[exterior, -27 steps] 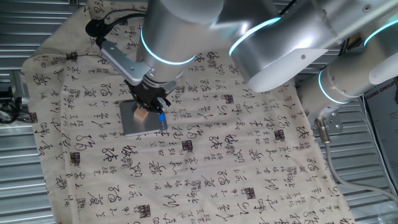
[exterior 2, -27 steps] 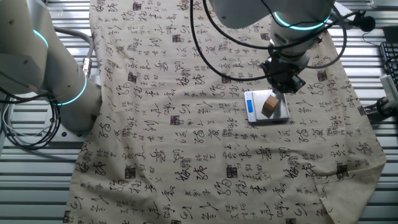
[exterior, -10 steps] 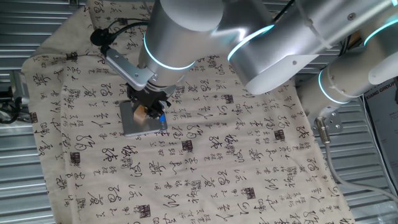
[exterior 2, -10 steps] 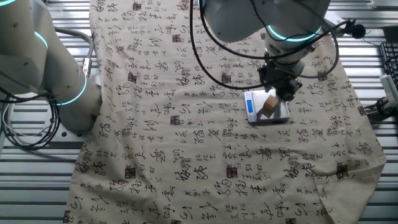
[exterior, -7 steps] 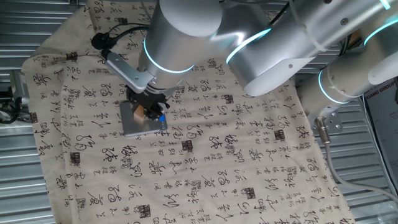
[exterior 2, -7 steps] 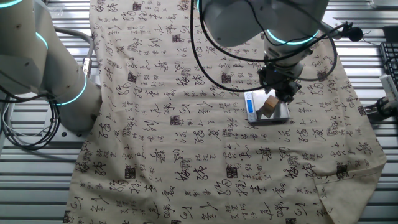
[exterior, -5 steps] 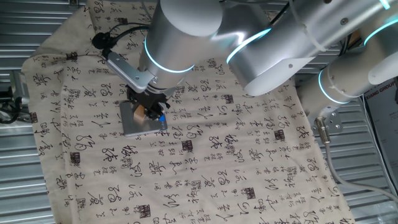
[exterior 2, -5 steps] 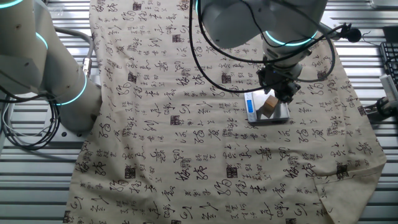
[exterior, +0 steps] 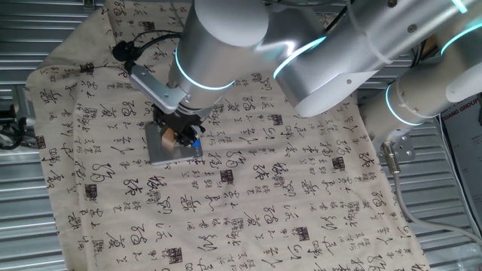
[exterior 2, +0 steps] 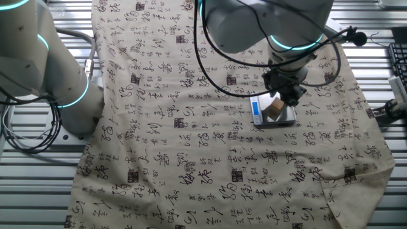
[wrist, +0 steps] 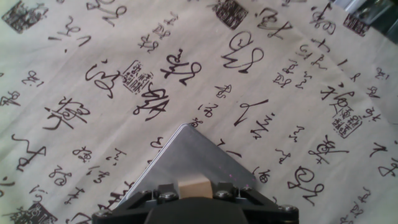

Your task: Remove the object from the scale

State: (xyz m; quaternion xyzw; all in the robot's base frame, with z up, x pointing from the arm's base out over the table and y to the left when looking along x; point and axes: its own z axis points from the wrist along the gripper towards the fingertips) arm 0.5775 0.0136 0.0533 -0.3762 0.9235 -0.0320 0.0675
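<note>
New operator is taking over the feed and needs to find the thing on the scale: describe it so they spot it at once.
Start at the beige cloth printed with black characters, then find the flat grey scale lying on it under the arm's gripper. The object is the small tan cube on that plate, between the jaws; it is the only raised, wood-coloured thing there, unlike the blue strip along the plate's edge.

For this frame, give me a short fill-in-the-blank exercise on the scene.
1. The cube rests on the grey ____.
2. The strip along one edge of the scale is ____.
3. The cloth under the scale is printed with black ____.
4. In the hand view, the cube sits ____ the end effector's fingers.

Missing words: scale; blue; characters; between
</note>
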